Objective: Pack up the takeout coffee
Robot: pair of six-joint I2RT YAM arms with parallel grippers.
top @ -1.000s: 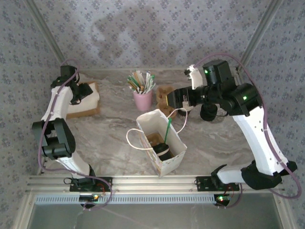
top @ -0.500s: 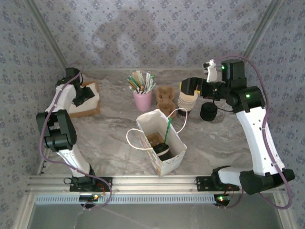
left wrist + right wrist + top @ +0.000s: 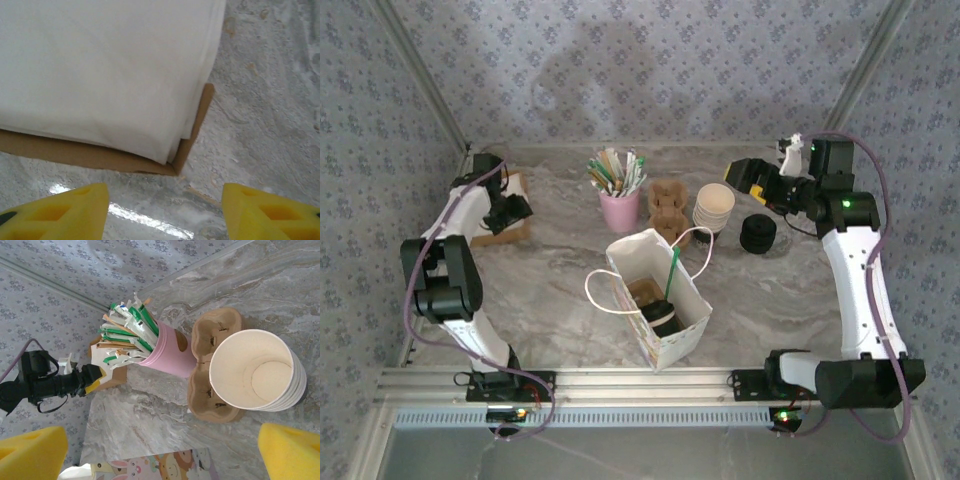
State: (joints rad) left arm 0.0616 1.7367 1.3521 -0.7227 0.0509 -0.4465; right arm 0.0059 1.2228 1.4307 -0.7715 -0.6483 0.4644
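The takeout coffee (image 3: 664,319), seen as a round black lid, stands inside the open white paper bag (image 3: 685,335) at the table's middle, beside a green straw (image 3: 672,270) and a brown insert. My left gripper (image 3: 514,212) (image 3: 165,210) is open at the far left, low over the table by the corner of a napkin stack (image 3: 100,65). At the back right my right gripper (image 3: 745,178) (image 3: 160,455) is open, with nothing between its fingers, to the right of the lidless cup stack (image 3: 713,207) (image 3: 255,370).
A pink holder (image 3: 620,210) (image 3: 167,352) with straws and packets stands at the back centre. Beside it lies the brown pulp carrier (image 3: 666,205) (image 3: 210,375). A black lid stack (image 3: 757,235) sits right of the cups. The napkins rest on a cardboard tray (image 3: 195,125).
My right arm has drawn back to the right, from above the carrier and cups to beyond them. The left gripper has slid off the napkins toward their near right corner.
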